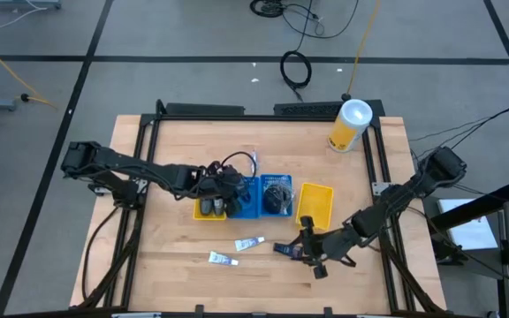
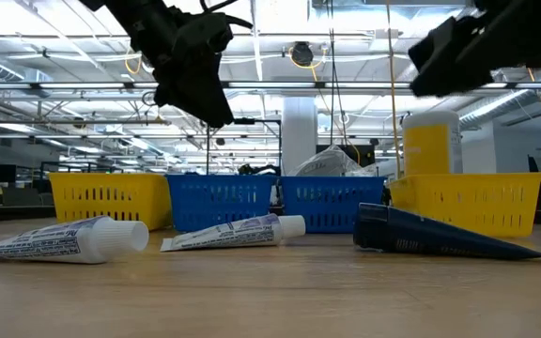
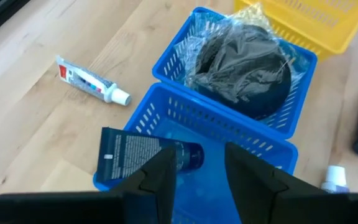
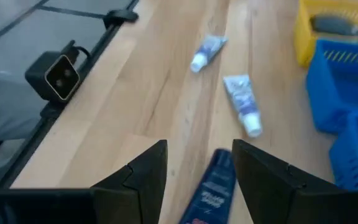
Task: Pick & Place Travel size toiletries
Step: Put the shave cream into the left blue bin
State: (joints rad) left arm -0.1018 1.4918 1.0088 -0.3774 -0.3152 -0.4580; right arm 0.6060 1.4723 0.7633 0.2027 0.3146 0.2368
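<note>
You see the light wooden tabletop (image 1: pixel 175 247) filling the centre of the high view, with two dark arms reaching in from left and right. In the upper right of it stands a tall yellow canister with a white lid (image 1: pixel 351 124). In the middle sits a row of plastic bins: yellow (image 1: pixel 207 208), blue (image 1: pixel 247 196), blue (image 1: pixel 277 194) with a grey-black wrapped bundle (image 3: pixel 244 68), and yellow (image 1: pixel 315 204).

The left tool (image 1: pixel 227 183) hangs over the first blue bin, its fingers spread, and a dark navy tube (image 3: pixel 145 157) lies inside that bin.

The right tool (image 1: pixel 308 245), at lower centre, is also spread, over a second dark navy tube (image 4: pixel 210 190) on the wood.

Two small white tubes (image 1: pixel 248 244) (image 1: pixel 222 258) lie near it.
</note>
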